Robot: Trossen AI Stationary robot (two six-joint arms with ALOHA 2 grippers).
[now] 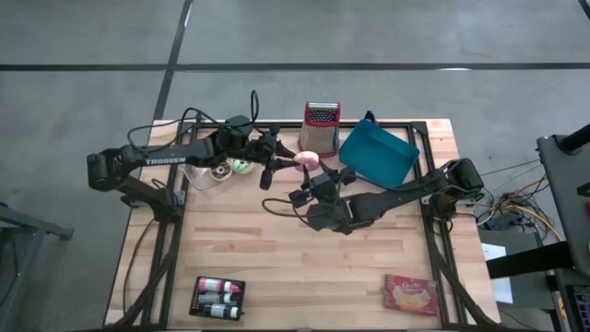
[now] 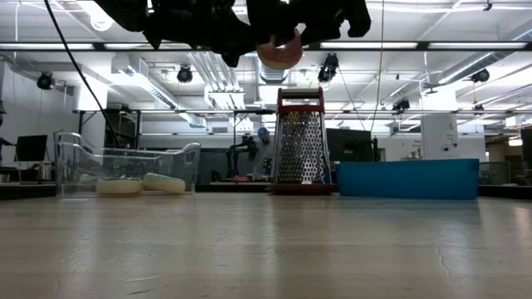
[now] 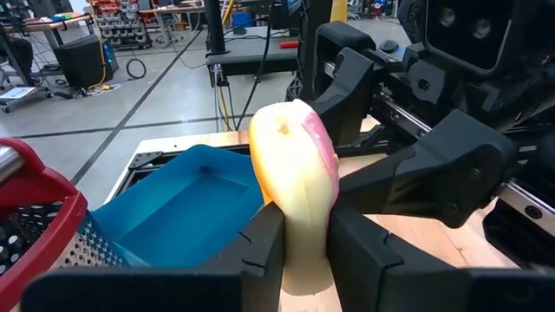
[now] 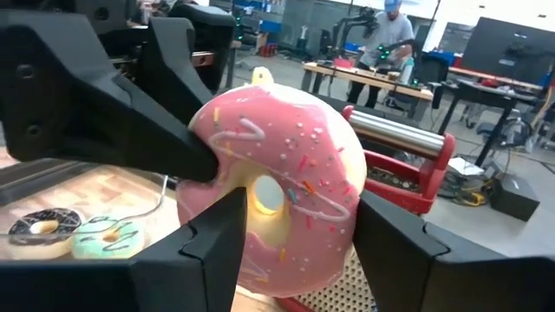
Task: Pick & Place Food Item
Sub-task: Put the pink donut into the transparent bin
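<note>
A pink-iced donut [image 4: 273, 191] with sprinkles hangs high above the table's middle, near the far side [image 1: 307, 160]. My left gripper [image 3: 303, 225] reaches in from the table's left and is shut on it. My right gripper [image 4: 299, 234] comes level from the right. Its fingers are spread, one on either side of the donut's rim. In the low view the donut [image 2: 280, 51] shows just below the dark grippers at the top of the picture. My left gripper pinches the donut across its two flat faces, one finger on the iced face [image 4: 195, 156] and one on the pale underside [image 3: 282, 217]. The fingers come nearly level from the table's left. The donut stands on edge, lifted clear of the table. My right gripper has its fingers [image 4: 221, 238] close beside the donut's rim; I cannot tell whether they touch it.
A red-topped metal grater [image 1: 322, 126] and a blue tray [image 1: 378, 154] stand at the far edge. A clear container [image 1: 217, 172] holding other donuts sits below the left arm. A cracker packet [image 1: 410, 295] and a black tray of bottles [image 1: 218, 298] lie near the front edge.
</note>
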